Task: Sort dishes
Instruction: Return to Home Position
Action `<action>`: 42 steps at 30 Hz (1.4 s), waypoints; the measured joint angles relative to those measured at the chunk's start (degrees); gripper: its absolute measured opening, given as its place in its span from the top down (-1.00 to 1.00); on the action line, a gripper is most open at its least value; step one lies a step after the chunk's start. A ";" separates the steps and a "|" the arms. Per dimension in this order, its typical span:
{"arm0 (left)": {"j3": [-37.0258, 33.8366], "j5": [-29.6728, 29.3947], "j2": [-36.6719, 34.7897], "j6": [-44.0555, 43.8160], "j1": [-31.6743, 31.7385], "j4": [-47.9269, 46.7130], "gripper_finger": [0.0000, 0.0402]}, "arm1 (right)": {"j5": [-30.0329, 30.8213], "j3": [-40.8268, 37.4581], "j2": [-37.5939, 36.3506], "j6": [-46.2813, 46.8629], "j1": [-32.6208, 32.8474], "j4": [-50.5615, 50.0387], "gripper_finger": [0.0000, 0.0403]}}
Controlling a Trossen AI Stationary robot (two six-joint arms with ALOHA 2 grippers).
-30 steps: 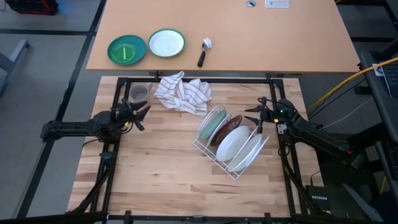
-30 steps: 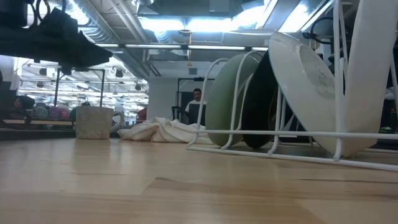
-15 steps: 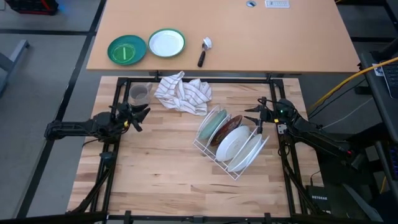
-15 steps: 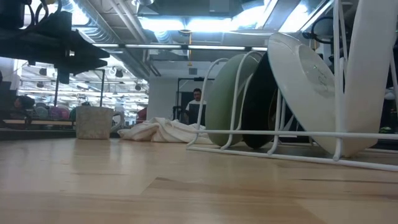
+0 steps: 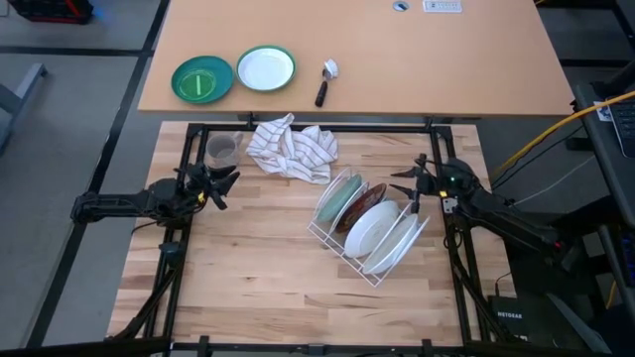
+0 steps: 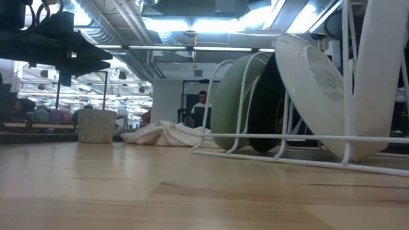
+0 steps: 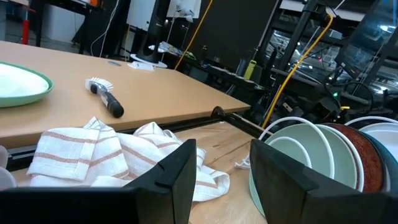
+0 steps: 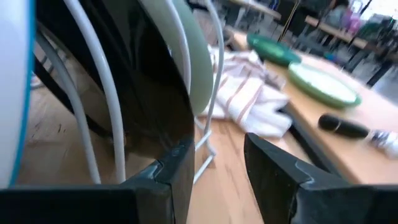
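Note:
Several plates stand on edge in a white wire rack (image 5: 349, 248) right of the table's middle: a pale green one (image 5: 337, 196) at the far end, a dark red one (image 5: 364, 206), then white ones (image 5: 382, 233). The dark red plate's glossy black underside (image 8: 143, 81) takes up much of the left half of the right wrist view. My right gripper (image 5: 407, 188) is open and empty, level, just right of the rack's far end. My left gripper (image 5: 226, 182) is open and empty above the table's left part, pointing at the rack; its view shows the plates (image 7: 311, 155) ahead.
A striped white towel (image 5: 293, 149) lies crumpled at the far edge, with a small grey mug (image 5: 221, 149) to its left. On the tan table behind lie a bright green plate (image 5: 201, 79), a green-rimmed white plate (image 5: 266, 67) and a brush (image 5: 324, 84). A person sits in the room behind (image 6: 201, 105).
My left gripper has turned a little at the wrist and come level, staying in the same place above the table's left part. The plates and the rack have stayed as they were.

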 joint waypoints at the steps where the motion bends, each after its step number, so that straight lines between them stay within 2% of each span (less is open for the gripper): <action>1: 0.00 0.00 0.00 0.00 0.00 0.00 0.30 | 0.21 0.00 -0.81 0.00 0.45 0.02 0.28; 10: 0.00 0.00 0.00 0.00 0.00 -0.02 0.30 | 0.21 0.00 -9.56 0.02 2.08 -0.01 0.28; 24: 0.00 0.00 0.00 0.00 0.00 -0.04 0.30 | 0.21 0.00 -16.37 0.02 2.05 -0.04 0.28; 32: 0.00 0.00 0.00 0.00 0.00 -0.07 0.30 | 0.21 0.00 -17.99 0.02 2.18 -0.05 0.28; 42: 0.00 -0.02 0.02 0.00 0.00 -0.07 0.30 | 0.26 0.00 -18.05 0.02 7.45 -0.07 0.28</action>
